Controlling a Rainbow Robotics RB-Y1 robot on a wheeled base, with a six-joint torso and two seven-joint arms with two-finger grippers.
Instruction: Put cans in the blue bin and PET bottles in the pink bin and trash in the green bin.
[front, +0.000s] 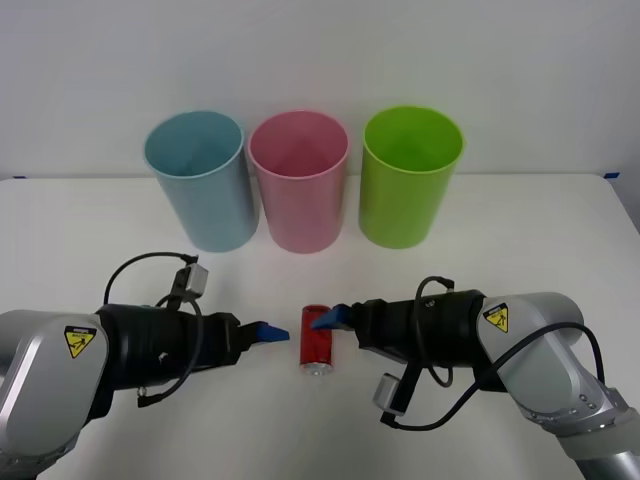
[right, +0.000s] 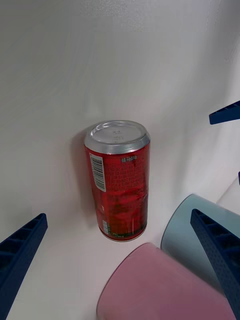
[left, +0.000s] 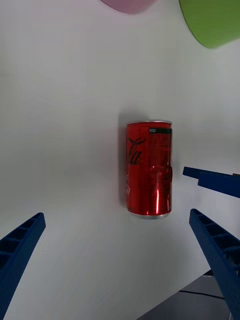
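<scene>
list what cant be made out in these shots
- Inside bottoms of the light-blue plastic bin, pale-pink plastic bin and lime-green plastic bin: front view, hidden by their own walls.
- Small red drink can: underside against the white table.
- Right gripper and left gripper: front view, fingers overlap, spacing unclear.

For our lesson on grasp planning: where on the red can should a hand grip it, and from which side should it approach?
Grip the red can across the middle of its round body, on the curved sides, not the silver ends. It lies on its side on the table, axis running toward the bins, between the left hand and right hand. Both are open. Coming from above with fingers straddling the body seems best.
</scene>
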